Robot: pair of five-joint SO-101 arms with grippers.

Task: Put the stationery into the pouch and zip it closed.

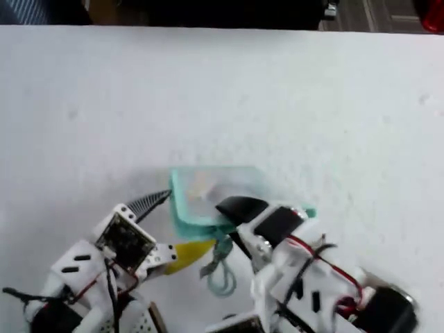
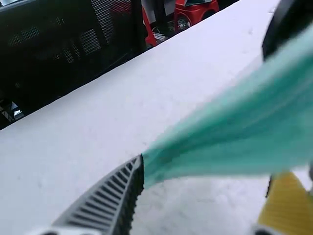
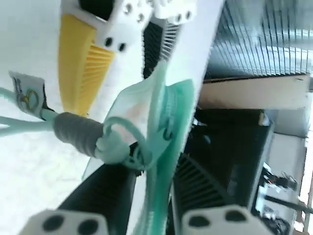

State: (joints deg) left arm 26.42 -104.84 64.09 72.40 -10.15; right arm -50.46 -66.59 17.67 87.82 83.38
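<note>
The teal pouch point(image 1: 208, 191) lies on the white table near the front, between both arms. A pale shape shows faintly through its wall. My right gripper point(image 3: 154, 196) is shut on the pouch's edge point(image 3: 161, 147), one black finger on each side. Beside that grip are the grey zipper pull point(image 3: 76, 132) and its teal cord loop point(image 1: 222, 274). My left gripper point(image 1: 189, 220) stands open around the pouch's near-left corner. Its black ribbed finger point(image 2: 115, 198) touches the pouch point(image 2: 234, 142) at the edge, and its yellow finger point(image 2: 283, 205) sits on the other side.
The white table point(image 1: 277, 97) stretches wide and bare behind the pouch. Dark furniture and red objects point(image 2: 195, 12) stand beyond the table's far edge. The two arm bodies crowd the front edge point(image 1: 312, 284).
</note>
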